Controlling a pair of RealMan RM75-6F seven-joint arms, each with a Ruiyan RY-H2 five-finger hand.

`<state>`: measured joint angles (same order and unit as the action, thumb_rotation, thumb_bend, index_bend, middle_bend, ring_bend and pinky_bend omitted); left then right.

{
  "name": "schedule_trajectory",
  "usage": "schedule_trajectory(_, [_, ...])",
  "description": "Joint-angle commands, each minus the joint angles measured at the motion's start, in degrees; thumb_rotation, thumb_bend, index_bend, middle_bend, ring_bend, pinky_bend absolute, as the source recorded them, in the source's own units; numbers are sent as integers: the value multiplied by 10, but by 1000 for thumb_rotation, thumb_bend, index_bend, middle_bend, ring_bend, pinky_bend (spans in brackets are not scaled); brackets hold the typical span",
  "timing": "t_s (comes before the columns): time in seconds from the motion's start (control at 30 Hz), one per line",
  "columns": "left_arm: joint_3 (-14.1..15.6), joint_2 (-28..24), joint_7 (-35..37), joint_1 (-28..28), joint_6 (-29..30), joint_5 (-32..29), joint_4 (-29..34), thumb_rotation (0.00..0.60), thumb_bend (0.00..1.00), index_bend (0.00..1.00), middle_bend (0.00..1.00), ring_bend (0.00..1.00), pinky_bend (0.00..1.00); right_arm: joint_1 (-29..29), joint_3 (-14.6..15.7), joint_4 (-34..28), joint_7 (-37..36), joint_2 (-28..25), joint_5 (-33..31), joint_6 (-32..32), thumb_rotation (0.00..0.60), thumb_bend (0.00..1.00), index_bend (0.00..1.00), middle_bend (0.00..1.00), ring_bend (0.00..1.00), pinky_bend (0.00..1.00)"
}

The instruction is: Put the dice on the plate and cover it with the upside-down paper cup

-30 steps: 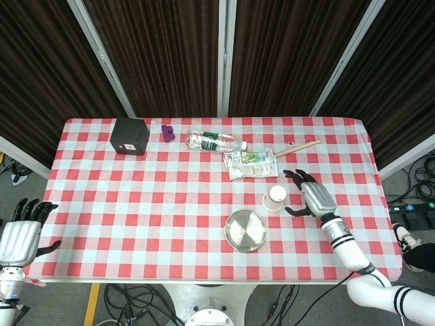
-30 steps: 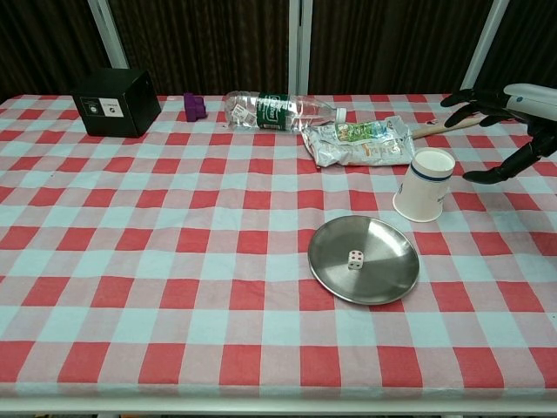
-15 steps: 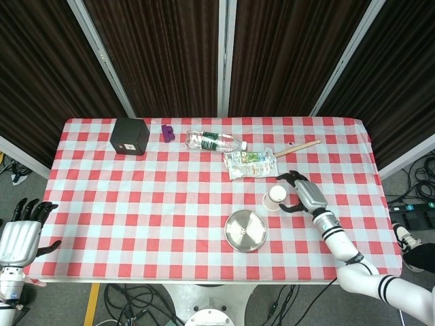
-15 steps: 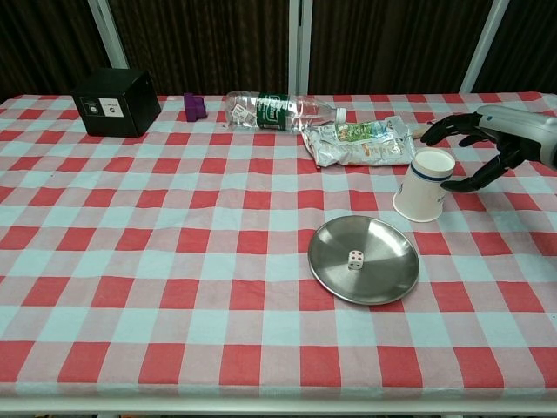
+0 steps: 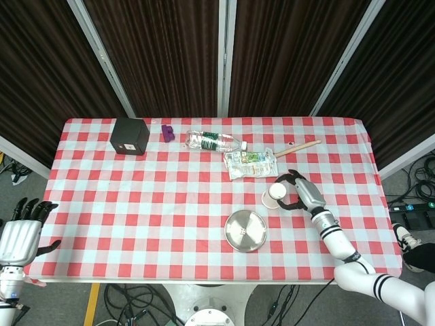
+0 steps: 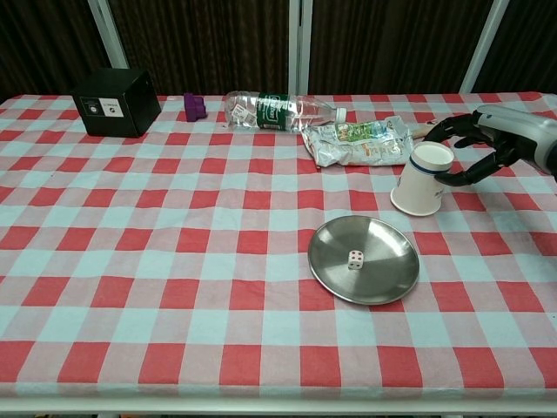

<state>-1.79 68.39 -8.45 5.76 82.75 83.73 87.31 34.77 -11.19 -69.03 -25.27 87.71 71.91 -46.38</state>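
A small white dice [image 6: 354, 259] lies inside the round steel plate [image 6: 383, 279], near the table's front middle; the head view shows the plate [image 5: 245, 231] too. An upside-down white paper cup [image 6: 419, 185] stands just behind and right of the plate, tipped slightly to the right, and appears in the head view as the cup [image 5: 273, 195]. My right hand [image 6: 496, 139] reaches in from the right, its fingers and thumb wrapped around the cup's upper end; the same hand [image 5: 302, 193] is seen from above. My left hand [image 5: 17, 234] hangs open off the table's lower left corner.
A black box [image 6: 116, 102] and a purple block [image 6: 192, 106] sit at the back left. A plastic bottle [image 6: 278, 111] lies on its side at the back middle, beside a crumpled snack bag [image 6: 357, 142]. A wooden spoon [image 5: 299, 146] lies behind the cup.
My right hand moved left from beside the cup and closed its fingers around it. The cup tipped and shifted slightly left. The left hand stayed still.
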Motion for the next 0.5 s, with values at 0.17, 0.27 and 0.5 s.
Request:
schedule_trajectory(0.17, [-2,-3,-3,2,0,0,4,600,0,228,186,106,71,-13,25,-86,-101,-47,115,-61,600,300,567,313,56,90])
schedule_trajectory(0.27, [-2,-3,-4,2,1,1,6,600,0,228,186,106,71,-9,52,-114,-142,-63,180,-83,600,302,578,325,61,90])
schedule_trajectory(0.5, [0,-3,0,-3,3,-3,6,600,0,228,186,105,71,6,104,-114,-127,-46,246,-90,600,302,589,333,79,90])
